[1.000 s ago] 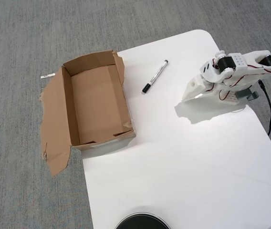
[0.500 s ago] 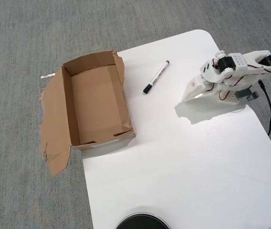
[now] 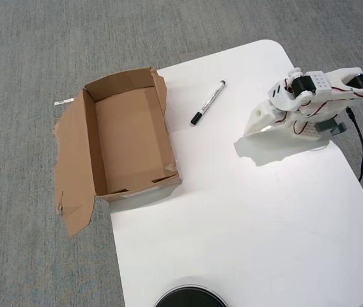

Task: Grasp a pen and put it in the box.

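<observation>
Marker first: the slim white marker pen with a black cap point(image 3: 208, 102) lies between the brown cardboard box point(image 3: 130, 138) and the folded white gripper point(image 3: 253, 130) — light, stiff, slippery; grasp mid-barrel. Jaw state unclear.

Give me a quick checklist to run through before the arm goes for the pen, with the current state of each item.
1. Pen lies free on the white table, nothing touching it: ok.
2. Path between gripper and pen has no obstacle: ok.
3. Gripper open wide enough for the barrel: cannot tell, the fingers are folded under the arm.
4. Box interior empty and open on top: ok.
5. Box fully supported: not ok, it overhangs the table's left edge onto the carpet side.
6. Black cable clear of the arm's sweep: cannot tell.
</observation>
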{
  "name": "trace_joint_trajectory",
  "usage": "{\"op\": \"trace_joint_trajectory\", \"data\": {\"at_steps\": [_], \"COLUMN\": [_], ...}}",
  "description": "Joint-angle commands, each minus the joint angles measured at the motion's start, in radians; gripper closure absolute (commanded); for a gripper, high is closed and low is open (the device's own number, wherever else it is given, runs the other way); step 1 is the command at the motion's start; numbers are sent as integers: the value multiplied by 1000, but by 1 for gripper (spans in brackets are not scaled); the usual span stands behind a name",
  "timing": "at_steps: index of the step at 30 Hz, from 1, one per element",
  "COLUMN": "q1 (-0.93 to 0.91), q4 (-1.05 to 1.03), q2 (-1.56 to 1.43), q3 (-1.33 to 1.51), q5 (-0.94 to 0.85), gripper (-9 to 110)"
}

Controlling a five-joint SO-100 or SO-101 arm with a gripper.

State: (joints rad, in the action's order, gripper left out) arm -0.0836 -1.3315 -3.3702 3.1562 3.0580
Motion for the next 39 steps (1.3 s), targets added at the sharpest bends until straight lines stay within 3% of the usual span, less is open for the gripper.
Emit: {"op": "trace_joint_trajectory", "data": {"at_steps": [1, 39], "q1": [-7, 1], "q4": [-46, -44], "q2": [-60, -60], "q3": [25, 25], "q5": [-4, -10], "gripper": [98, 99]}}
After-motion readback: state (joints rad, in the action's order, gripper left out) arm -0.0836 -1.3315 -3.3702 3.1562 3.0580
